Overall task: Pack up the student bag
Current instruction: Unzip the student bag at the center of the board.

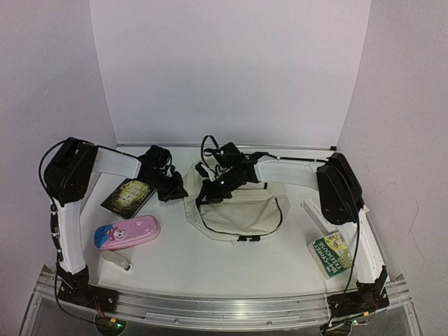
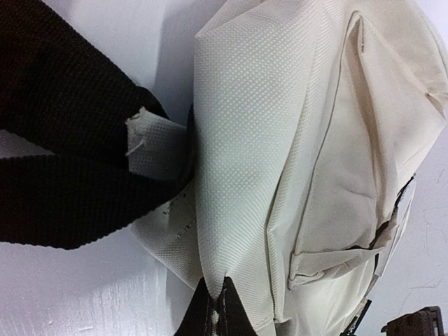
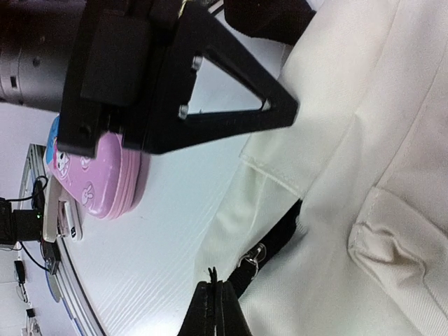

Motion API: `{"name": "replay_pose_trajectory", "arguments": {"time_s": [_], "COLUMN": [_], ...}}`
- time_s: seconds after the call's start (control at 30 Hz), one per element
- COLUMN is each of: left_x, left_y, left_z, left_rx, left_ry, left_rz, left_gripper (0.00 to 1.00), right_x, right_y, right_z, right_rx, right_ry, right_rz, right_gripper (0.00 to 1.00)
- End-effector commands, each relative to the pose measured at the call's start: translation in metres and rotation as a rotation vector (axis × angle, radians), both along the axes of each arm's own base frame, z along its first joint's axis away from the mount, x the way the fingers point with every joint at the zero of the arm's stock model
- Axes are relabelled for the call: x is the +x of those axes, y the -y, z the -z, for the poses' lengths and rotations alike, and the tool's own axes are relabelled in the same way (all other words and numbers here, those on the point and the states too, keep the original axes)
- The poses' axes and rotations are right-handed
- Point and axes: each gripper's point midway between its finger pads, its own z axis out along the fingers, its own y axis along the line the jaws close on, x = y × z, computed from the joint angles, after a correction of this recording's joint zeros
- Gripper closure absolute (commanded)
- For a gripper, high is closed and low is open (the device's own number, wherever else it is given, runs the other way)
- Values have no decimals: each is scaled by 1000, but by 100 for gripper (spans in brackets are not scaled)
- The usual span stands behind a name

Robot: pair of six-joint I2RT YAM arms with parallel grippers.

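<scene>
bag: student bag (image 1: 238, 210) mid-table
left gripper (image 2: 213, 311): pressed together, pinching bag cloth at its 10 o'clock corner
right gripper (image 3: 213, 308): pressed together at 11 o'clock; hold unclear
zipper (image 3: 269, 241): anchor left, catch the pull firmly before dragging

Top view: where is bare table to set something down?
Widest bare patch: the near strip of table, bordered by the student bag behind, the pink pencil case left and the green book right. A narrower gap lies between pencil case and bag. Crowded at the far side: left arm, right arm, black straps, dark book.
</scene>
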Motion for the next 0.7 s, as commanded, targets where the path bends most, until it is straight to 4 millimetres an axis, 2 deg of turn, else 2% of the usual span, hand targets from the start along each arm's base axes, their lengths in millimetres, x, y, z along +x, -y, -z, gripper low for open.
{"name": "replay_pose_trajectory", "arguments": {"time_s": [0.0,0.2,0.47,0.57,0.67], "left_x": [21,30,44,50,52], "left_y": [-7,-14,-37,-45,-47], "left_z": [-9,-8,-10,-16,-23], "left_rx": [14,8,7,15,24], "left_ry": [42,40,37,47,60], "left_rz": [-28,-38,-66,-71,-61], "left_gripper": [100,100,100,100,100], "right_x": [-21,-48,-94,-102,-97], "right_y": [7,24,43,50,52], "right_z": [-37,-36,-36,-36,-44], "right_rx": [57,54,56,51,50], "right_ry": [-10,-67,-147,-153,-111], "right_rz": [-42,-84,-155,-164,-155], "right_gripper": [100,100,100,100,100]}}
